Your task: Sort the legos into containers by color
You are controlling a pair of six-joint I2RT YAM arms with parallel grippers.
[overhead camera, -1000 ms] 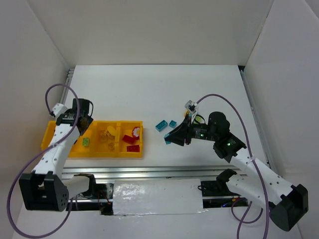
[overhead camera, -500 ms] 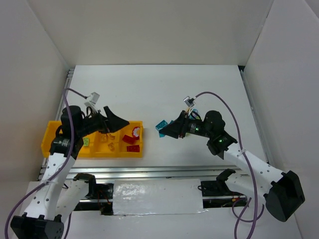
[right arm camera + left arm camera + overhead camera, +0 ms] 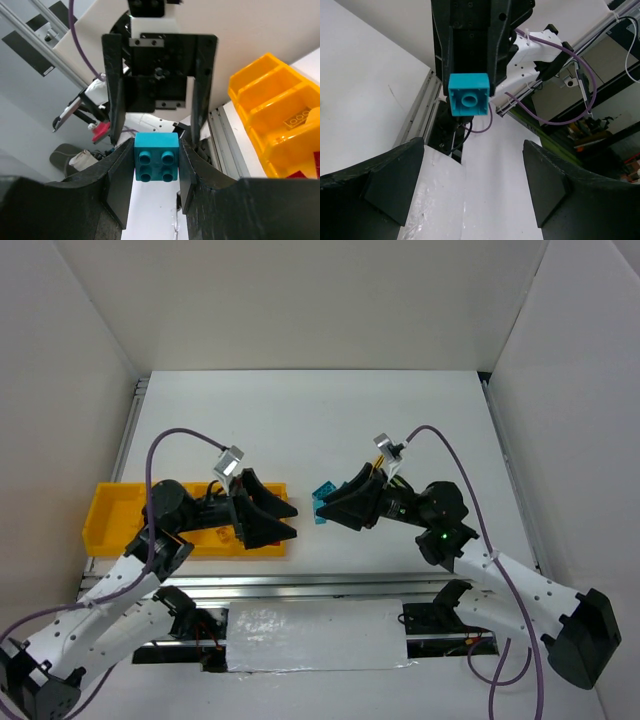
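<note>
- The right end effector (image 3: 322,508) is closed tight on a teal brick (image 3: 156,156). Its fingers press two opposite side faces, so the studded top faces back toward its own wrist and the hollow underside faces outward.
- The brick hangs in the air above the counter (image 3: 300,410), just off the right end of the tray (image 3: 108,512). It is not in any compartment yet.
- The left end effector (image 3: 472,190) is spread wide and holds nothing. It points straight at the brick from the tray side, with its fingers well clear of it.
- I read this as a hand-over being set up. The tray lies on the left arm's side, so passing the brick across would spare the right arm a long reach.
- The right arm holds the brick out tip-first, probably so the open jaws opposite have room to come round it (a judgement, not something seen).
- In the tray, a yellow brick (image 3: 299,120) lies in one compartment and something red shows in the one beside it. The left arm hides most of the tray from above, so I cannot tell which compartment is meant for teal.
</note>
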